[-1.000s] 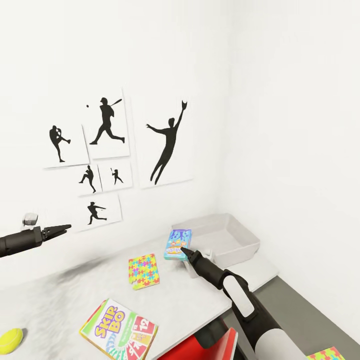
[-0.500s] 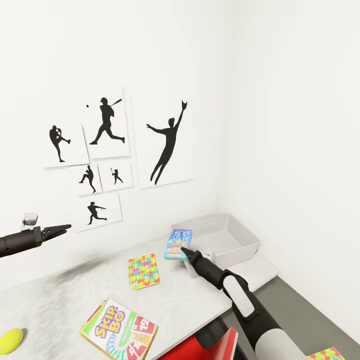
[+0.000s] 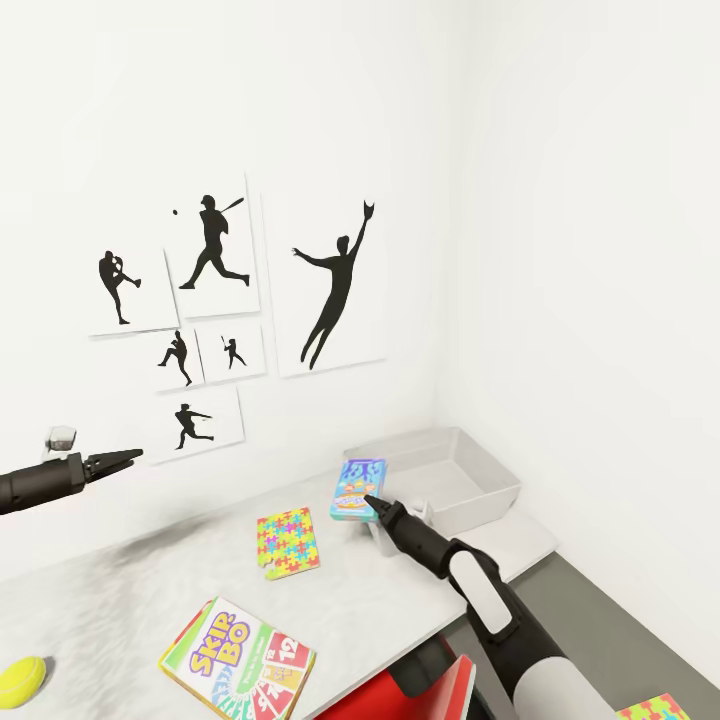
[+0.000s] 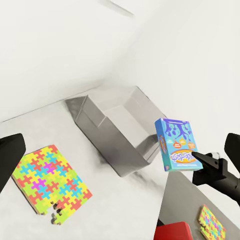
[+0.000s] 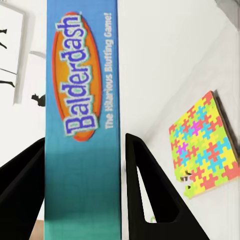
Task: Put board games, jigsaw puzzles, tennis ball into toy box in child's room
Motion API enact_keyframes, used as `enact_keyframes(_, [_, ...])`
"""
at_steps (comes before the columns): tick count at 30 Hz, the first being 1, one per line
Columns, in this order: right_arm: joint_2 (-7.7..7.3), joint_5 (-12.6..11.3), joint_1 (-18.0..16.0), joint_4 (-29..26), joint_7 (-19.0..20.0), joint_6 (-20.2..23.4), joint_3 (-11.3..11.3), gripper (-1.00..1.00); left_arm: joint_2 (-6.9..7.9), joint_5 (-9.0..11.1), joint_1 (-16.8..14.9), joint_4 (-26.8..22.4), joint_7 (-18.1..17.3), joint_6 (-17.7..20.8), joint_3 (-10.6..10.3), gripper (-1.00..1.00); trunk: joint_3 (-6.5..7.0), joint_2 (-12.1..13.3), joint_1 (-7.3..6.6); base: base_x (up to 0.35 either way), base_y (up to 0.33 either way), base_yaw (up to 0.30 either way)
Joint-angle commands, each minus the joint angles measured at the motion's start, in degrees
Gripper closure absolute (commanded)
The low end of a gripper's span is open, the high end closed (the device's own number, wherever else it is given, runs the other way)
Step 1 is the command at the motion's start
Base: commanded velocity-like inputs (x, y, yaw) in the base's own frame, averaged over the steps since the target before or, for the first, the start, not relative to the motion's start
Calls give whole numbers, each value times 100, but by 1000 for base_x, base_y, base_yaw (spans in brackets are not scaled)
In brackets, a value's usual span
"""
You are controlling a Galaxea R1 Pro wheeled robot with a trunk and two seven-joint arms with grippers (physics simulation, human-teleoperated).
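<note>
My right gripper (image 3: 368, 497) is shut on a blue Balderdash board game (image 3: 357, 489), held upright above the white table (image 3: 120, 590) just beside the near wall of the grey toy box (image 3: 470, 495). The right wrist view has the game's spine (image 5: 82, 100) between my two fingers. A colourful jigsaw puzzle (image 3: 287, 541) lies flat mid-table. A Skip-Bo board game (image 3: 238, 660) rests at the front edge, and a yellow tennis ball (image 3: 20, 682) sits at the far left. My left gripper (image 3: 115, 460) hovers open and empty high over the table's left side.
The toy box (image 4: 92, 117) stands open-topped in the room's corner, against the wall with baseball silhouette posters (image 3: 335, 285). A red piece of furniture (image 3: 440, 690) sits below the table's front edge. Another colourful puzzle-like item (image 3: 655, 710) lies on the grey floor at lower right.
My right gripper has carried the Balderdash game slightly rightward, closer to the toy box. The left arm has held still.
</note>
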Motion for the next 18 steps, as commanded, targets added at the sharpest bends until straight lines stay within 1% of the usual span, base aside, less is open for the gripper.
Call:
enact_keyframes(1, [-6,-36,-5,-23,-4,47,-4,100,-2,5,-5,1,-18,60,2,-100,-12,-10,3,0,0,0])
enact_keyframes(3, [-21,-37,-9,-72,-15,108,-4,100,-11,5,-5,1,-18,60,-1,-100,-12,-10,3,0,0,0])
enact_keyframes(5, [-30,-34,-55,-112,-21,293,-14,100,-15,5,-5,1,-15,60,-4,-100,-12,-10,3,0,0,0])
enact_keyframes(6, [-35,-32,-125,-178,-44,504,-31,100,-16,5,-5,1,-13,60,-5,-100,-12,-10,3,0,0,0])
enact_keyframes(7, [-39,-31,-173,-223,-69,621,-42,100,-17,5,-5,1,-12,60,-5,-100,-12,-10,3,0,0,0])
enact_keyframes(8, [-44,-34,-268,-322,-162,857,-67,100,-18,5,-5,1,-11,60,-6,-100,-12,-10,3,0,0,0])
enact_keyframes(10, [-49,-41,-407,-535,-476,1220,-177,100,-19,5,-5,1,-10,60,-7,-100,-12,-10,3,0,0,0])
enact_keyframes(11, [-50,-46,-430,-591,-568,1280,-220,100,-19,5,-5,1,-10,60,-7,-100,-12,-10,3,0,0,0])
enact_keyframes(12, [-51,-57,-469,-706,-753,1377,-317,100,-19,5,-5,1,-10,60,-7,-100,-12,-10,3,0,0,0])
enact_keyframes(16, [-53,-64,-541,-974,-1157,1605,-505,100,-24,5,-5,1,-9,60,-7,-100,-12,-10,3,0,0,0])
enact_keyframes(17, [-56,-58,-626,-1073,-1357,1809,-577,100,-26,5,-5,1,-9,60,-7,-100,-12,-10,3,0,0,0])
enact_keyframes(18, [-57,-56,-664,-1093,-1421,1878,-598,100,-25,5,-5,1,-9,60,-7,-100,-12,-10,3,0,0,0])
